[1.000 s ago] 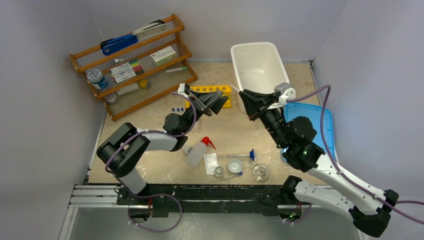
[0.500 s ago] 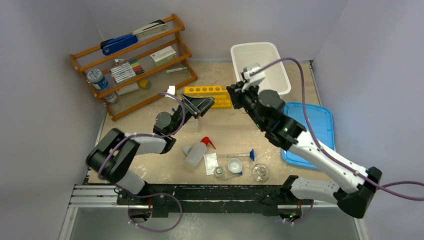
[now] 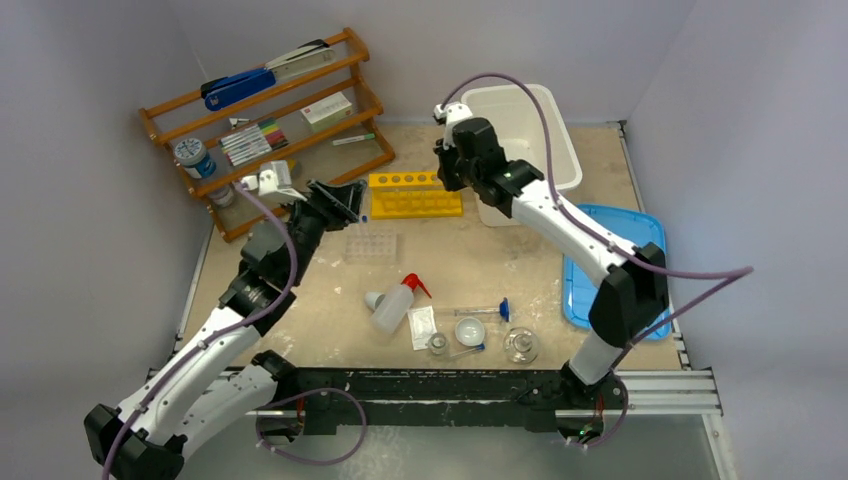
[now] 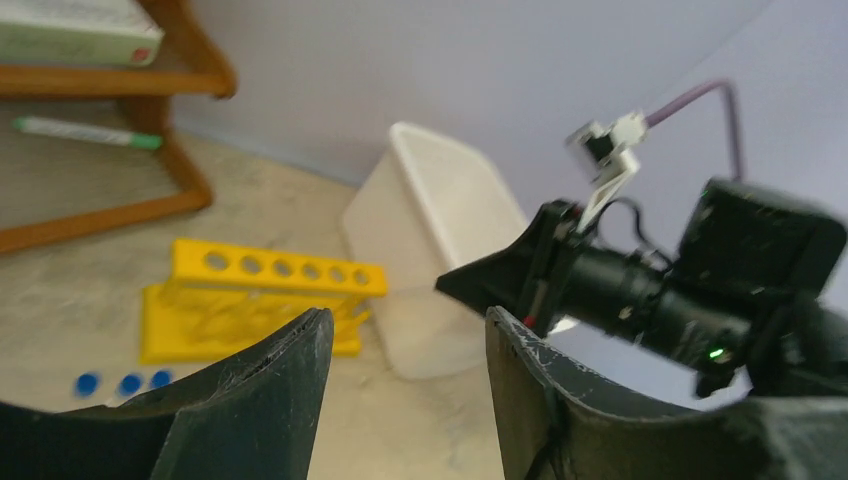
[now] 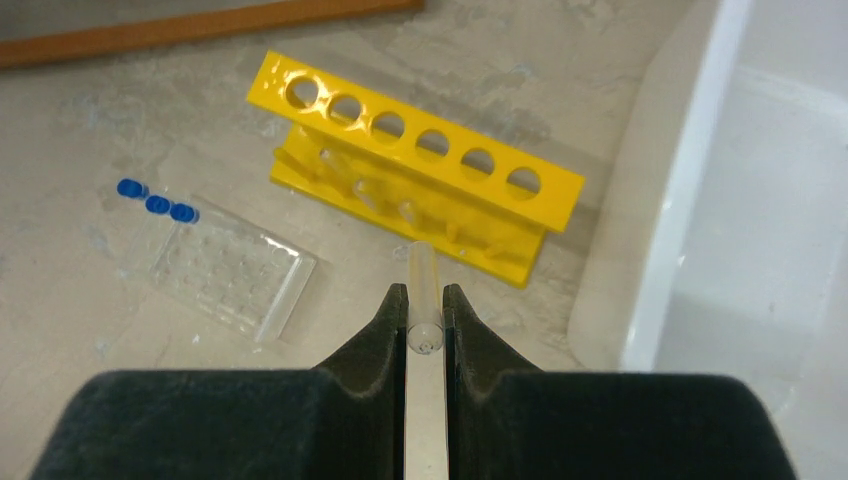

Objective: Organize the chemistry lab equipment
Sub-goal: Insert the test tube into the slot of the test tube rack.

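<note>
My right gripper [image 5: 425, 291] is shut on a clear tube [image 5: 423, 268], which hangs tip-down just in front of the yellow six-hole rack [image 5: 420, 180]. In the top view this gripper [image 3: 452, 166] hovers over the rack's [image 3: 415, 193] right end. My left gripper [image 3: 338, 200] is open and empty, in the air left of the rack [image 4: 255, 295]. A clear tube tray [image 3: 370, 243] lies near the rack, with blue caps [image 5: 155, 203] at its corner. The white squeeze bottle [image 3: 393, 306], a blue-capped tube [image 3: 482, 312], and glass dishes [image 3: 470, 330] and flasks [image 3: 520, 345] lie near the front edge.
A white bin [image 3: 515, 130] stands behind and right of the rack. A blue lid [image 3: 625, 265] lies at the right edge. The wooden shelf [image 3: 265, 130] with stapler and markers fills the back left, close to my left arm.
My right arm has swung left from the white bin to above the rack, still holding the tube. My left arm has pulled back leftward, uncovering the clear tube tray.
</note>
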